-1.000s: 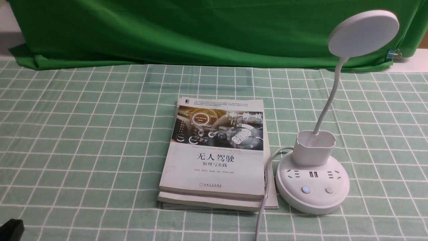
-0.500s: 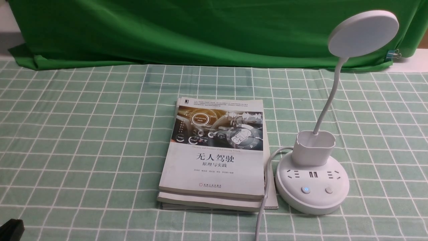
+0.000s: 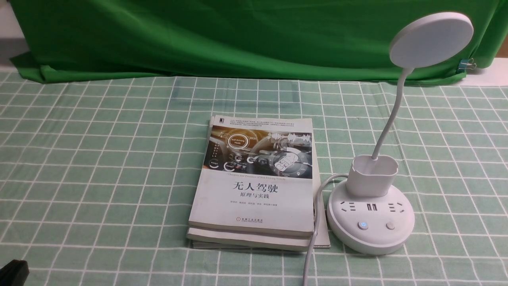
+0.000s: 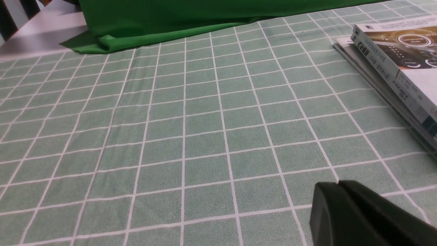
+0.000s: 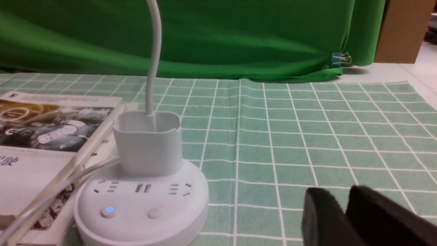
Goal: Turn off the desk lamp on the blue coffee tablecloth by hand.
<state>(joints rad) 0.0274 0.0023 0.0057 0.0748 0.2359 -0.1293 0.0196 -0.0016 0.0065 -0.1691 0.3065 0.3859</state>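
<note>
The white desk lamp (image 3: pixel 371 232) stands at the right on the pale green grid tablecloth (image 3: pixel 99 159), its disc head (image 3: pixel 431 39) raised on the bent neck. The left button (image 3: pixel 362 225) on its base glows blue; the right button (image 3: pixel 391 226) is unlit. My left gripper (image 3: pixel 14 272) sits at the near left corner, far from the lamp; in the left wrist view (image 4: pixel 338 184) its jaws are pressed together and empty. My right gripper (image 5: pixel 341 194) is out of the front view; it hovers low over the cloth beside the lamp base (image 5: pixel 141 208), jaws slightly apart and empty.
A stack of books (image 3: pixel 258 178) lies left of the lamp base, touching its white cord (image 3: pixel 313 238), which runs off the near edge. Dark green draped fabric (image 3: pixel 238 35) hangs along the back. A binder clip (image 3: pixel 467 63) holds it at the far right.
</note>
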